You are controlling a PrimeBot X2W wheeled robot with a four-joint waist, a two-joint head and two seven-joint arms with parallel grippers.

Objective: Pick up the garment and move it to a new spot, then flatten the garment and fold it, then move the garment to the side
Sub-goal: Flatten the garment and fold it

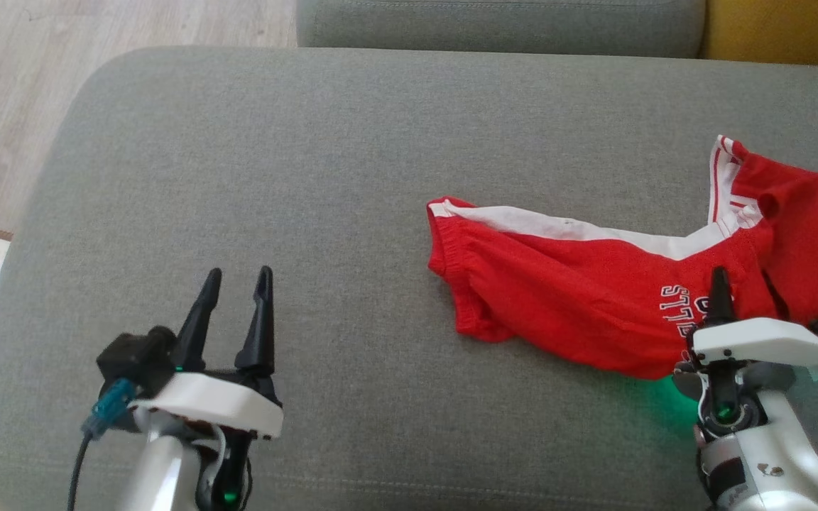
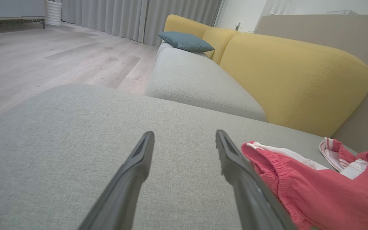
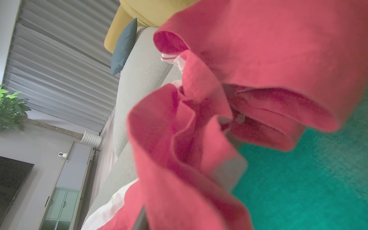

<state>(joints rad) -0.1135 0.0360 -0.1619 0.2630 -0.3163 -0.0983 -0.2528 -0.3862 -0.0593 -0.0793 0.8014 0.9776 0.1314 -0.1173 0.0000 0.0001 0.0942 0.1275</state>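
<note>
Wide grey fabric seat cushion (image 1: 309,142) with rounded corners, red sports shorts (image 1: 565,298) lying rumpled on its right part, white side stripe along their far edge, elastic waistband end toward the cushion's middle, white lettering near their right end, green glow on the fabric just below them

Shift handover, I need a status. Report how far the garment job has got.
Done: nothing visibly; the red garment lies crumpled on the grey cushion. In hand: the right pincer is shut on fabric near the white lettering, apparently starting the pick-up; the left pincer hangs open over bare cushion. Left: moving it, flattening, folding, setting it aside.
</note>
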